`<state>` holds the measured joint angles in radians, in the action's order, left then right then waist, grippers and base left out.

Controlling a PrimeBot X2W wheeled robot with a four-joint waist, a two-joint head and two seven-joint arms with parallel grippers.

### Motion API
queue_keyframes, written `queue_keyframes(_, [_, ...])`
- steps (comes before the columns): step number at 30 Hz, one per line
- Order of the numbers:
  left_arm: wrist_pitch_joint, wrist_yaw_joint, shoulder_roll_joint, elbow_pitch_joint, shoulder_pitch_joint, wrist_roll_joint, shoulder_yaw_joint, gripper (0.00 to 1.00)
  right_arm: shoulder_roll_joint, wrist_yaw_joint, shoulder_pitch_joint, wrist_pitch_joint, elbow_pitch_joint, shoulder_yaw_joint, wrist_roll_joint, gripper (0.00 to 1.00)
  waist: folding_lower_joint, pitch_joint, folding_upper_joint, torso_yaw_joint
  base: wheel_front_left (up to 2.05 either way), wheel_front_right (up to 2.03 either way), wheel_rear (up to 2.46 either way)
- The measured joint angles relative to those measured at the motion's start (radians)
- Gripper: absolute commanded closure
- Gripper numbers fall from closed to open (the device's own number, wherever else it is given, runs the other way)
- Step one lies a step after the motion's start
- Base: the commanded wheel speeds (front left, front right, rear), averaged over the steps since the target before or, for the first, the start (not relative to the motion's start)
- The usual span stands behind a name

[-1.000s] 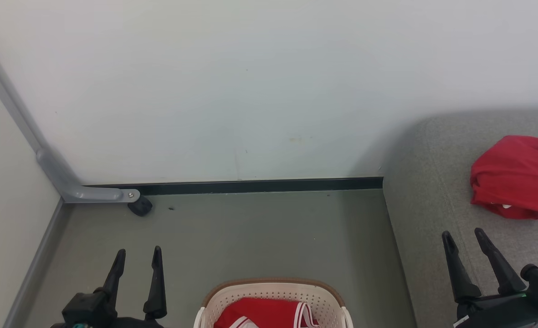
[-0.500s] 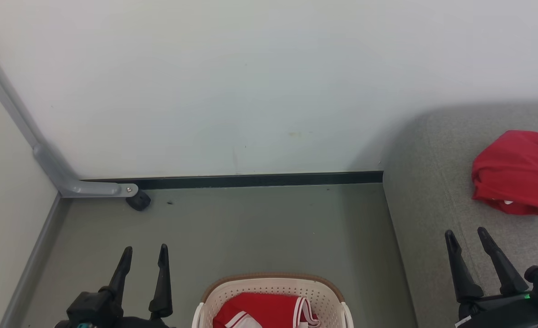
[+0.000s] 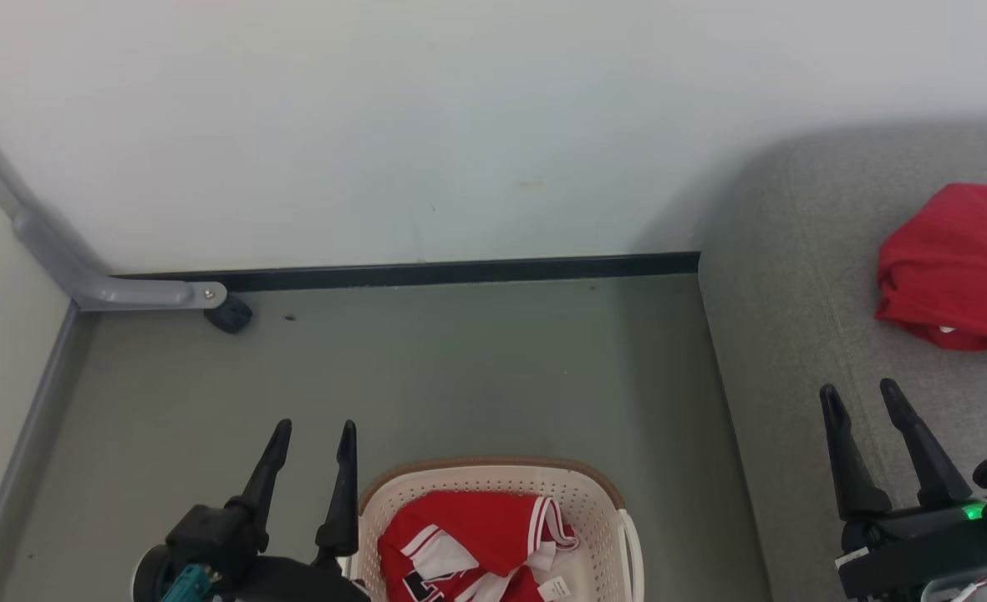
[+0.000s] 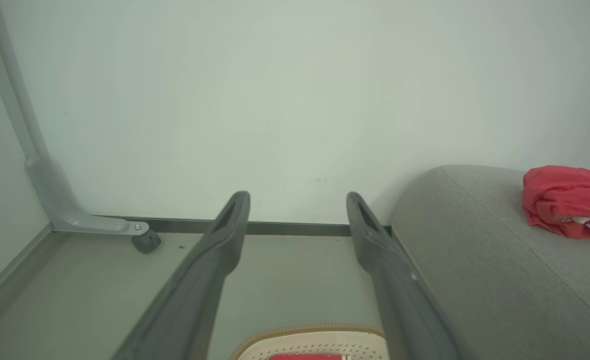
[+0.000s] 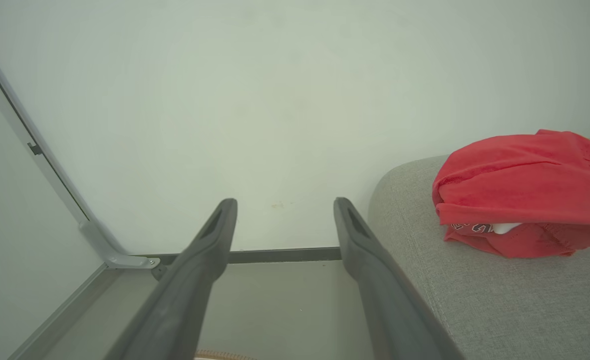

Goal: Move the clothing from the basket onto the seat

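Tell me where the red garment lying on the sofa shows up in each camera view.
Head view: the red garment is at the right edge, just above the middle, on the sofa.
Left wrist view: the garment is at the far right, mid-height.
Right wrist view: the garment is on the right, mid-height.
Shared landmark: the grey bracket at the wall's foot, on the left in all three.

Soft, even indoor light, rather flat.
Past the right fingers (image 3: 846, 451) the sofa (image 3: 794, 376) throws a dim, fuzzy shadow up the wall (image 3: 460, 125). In the wrist views the near fingers (image 4: 200, 280) look blurred; everything beyond them is sharp.
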<state>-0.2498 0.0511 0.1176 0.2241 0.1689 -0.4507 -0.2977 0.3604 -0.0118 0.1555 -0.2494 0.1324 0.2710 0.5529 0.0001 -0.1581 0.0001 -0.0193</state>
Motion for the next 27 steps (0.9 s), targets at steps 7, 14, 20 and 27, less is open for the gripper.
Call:
queue_keyframes(7, [0.0, -0.026, -0.02, 0.044, 0.06, 0.014, -0.027, 0.0, -0.013, -0.029, 0.054, 0.0, 0.001, -0.021, -0.018, 0.0, 0.0, -0.072, 0.0, -0.02, 0.0, 0.0, 0.0])
queue_keyframes(14, [0.0, -0.044, -0.024, 0.098, 0.122, 0.014, -0.036, 0.0, -0.032, -0.049, 0.107, 0.0, 0.002, -0.035, -0.043, 0.0, 0.0001, -0.147, 0.0001, -0.044, 0.0, 0.0, 0.0])
queue_keyframes(20, [0.0, -0.061, -0.027, 0.139, 0.166, 0.021, -0.046, 0.0, -0.039, -0.059, 0.145, 0.0, 0.001, -0.049, -0.054, 0.0, 0.0001, -0.2, 0.0, -0.061, 0.0, 0.0, 0.0])
queue_keyframes(27, [0.001, -0.07, -0.031, 0.2, 0.228, 0.025, -0.067, 0.0, -0.048, -0.072, 0.206, 0.0, -0.004, -0.062, -0.064, 0.0, 0.0001, -0.278, 0.0001, -0.082, 0.0, 0.0, 0.0])
